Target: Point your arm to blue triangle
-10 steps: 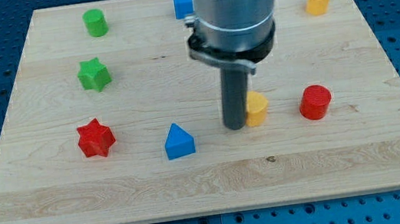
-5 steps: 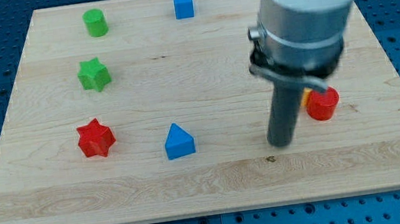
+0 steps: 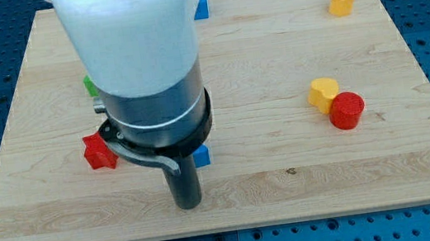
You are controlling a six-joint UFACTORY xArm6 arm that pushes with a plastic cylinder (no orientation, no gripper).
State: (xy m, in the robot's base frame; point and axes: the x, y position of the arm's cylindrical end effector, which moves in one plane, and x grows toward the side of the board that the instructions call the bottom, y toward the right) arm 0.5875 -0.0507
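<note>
The arm is seen upright over the board's left-centre, and my tip [image 3: 187, 206] is set on the wood near the view's bottom, just below the blue triangle [image 3: 201, 155], of which only a small corner is shown beside the rod; no fingers are carried, only the bare rod. From the view's left, a red star [image 3: 98, 152] is covered only at its right edge by the arm, a green block [image 3: 90, 87] and a blue block [image 3: 200, 6] are glimpsed behind it, and further right a yellow block [image 3: 323, 92] is found touching a red cylinder [image 3: 346, 110], with another yellow block [image 3: 341, 0] near the top right.

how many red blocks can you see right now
2: a red star at the view's left, partly behind the arm, and a red cylinder at the right touching a yellow block. The arm may hide more.
</note>
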